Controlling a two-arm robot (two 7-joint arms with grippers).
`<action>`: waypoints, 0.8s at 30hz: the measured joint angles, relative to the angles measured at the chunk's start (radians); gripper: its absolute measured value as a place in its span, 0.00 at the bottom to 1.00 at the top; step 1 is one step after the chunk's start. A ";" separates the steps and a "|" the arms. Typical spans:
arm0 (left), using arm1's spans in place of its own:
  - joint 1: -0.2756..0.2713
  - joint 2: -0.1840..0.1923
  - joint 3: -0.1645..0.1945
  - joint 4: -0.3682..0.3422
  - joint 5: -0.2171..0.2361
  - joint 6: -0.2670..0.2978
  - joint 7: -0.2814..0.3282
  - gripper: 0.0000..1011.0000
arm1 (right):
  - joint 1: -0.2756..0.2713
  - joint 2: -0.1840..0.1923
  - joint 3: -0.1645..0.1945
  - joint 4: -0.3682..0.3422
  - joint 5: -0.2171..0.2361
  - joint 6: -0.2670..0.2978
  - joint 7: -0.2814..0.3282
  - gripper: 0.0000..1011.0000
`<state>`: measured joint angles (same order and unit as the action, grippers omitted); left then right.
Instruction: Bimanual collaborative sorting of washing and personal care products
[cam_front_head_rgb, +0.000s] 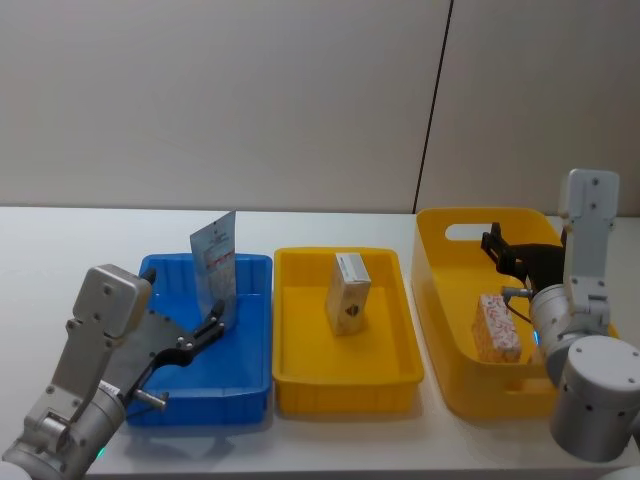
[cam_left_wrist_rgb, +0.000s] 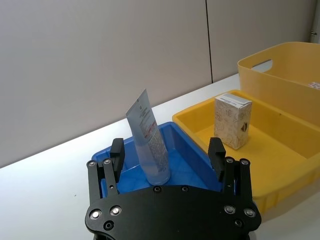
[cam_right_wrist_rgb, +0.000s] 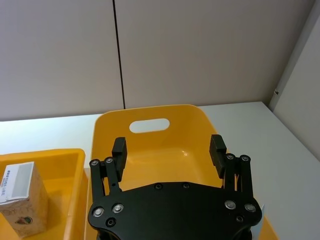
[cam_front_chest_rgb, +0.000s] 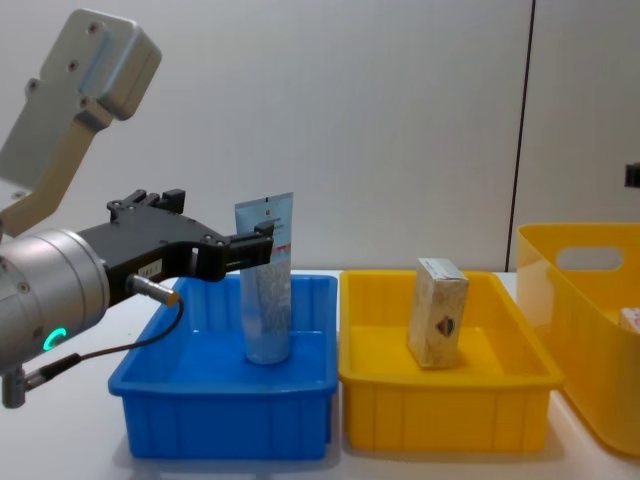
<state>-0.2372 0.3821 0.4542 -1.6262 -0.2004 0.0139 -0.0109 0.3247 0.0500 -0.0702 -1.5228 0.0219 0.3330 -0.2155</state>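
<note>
Across the lower half of the head view, three bins sit in a row on a white table (cam_front_head_rgb: 40, 235): a deep yellow tub (cam_front_head_rgb: 450, 300) w/ a handle slot at lower right, a shallow yellow tray (cam_front_head_rgb: 345, 390) at centre, and a blue tray (cam_front_head_rgb: 200, 400) at lower left. Left gripper (cam_front_head_rgb: 222, 318) comes in from the lower-left corner and hangs over the blue tray w/ jaws released, spread either side of a pale blue squeeze tube (cam_front_head_rgb: 214, 265); the tube stands on its cap inside the blue tray, flat end up, leaning a bit, near the fingers (cam_front_chest_rgb: 262, 238) but apparently not pinched. Right gripper (cam_front_head_rgb: 497, 249) sits at right, above the tub's far part, also spread and holding nothing. A white box w/ red-orange pattern (cam_front_head_rgb: 496, 328) lies on the tub floor, below and nearer than that gripper. A beige box w/ dark emblem (cam_front_head_rgb: 347, 292) stands upright mid yellow tray. Judgement: the tube looks placed, so the step in hand is pulling the left gripper clear. Best done by backing straight out along the approach line, jaws kept wide, so neither finger brushes the tall, tippy tube. Right arm then needs to drop toward the patterned box, approaching across its narrow sides, clear of the tub wall.
</note>
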 joint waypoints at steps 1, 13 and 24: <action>0.000 0.000 0.000 0.000 0.000 0.000 0.000 0.99 | 0.000 0.000 0.000 0.000 0.000 0.000 0.000 0.99; 0.000 0.000 0.000 0.000 0.000 0.000 0.000 0.99 | -0.023 -0.012 0.023 -0.062 0.050 -0.033 0.056 0.99; 0.000 0.000 0.000 0.000 0.000 0.000 0.000 0.99 | -0.047 0.010 0.011 -0.076 0.068 -0.055 0.074 0.99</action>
<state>-0.2372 0.3822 0.4542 -1.6262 -0.2004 0.0138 -0.0109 0.2775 0.0595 -0.0596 -1.5992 0.0897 0.2783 -0.1412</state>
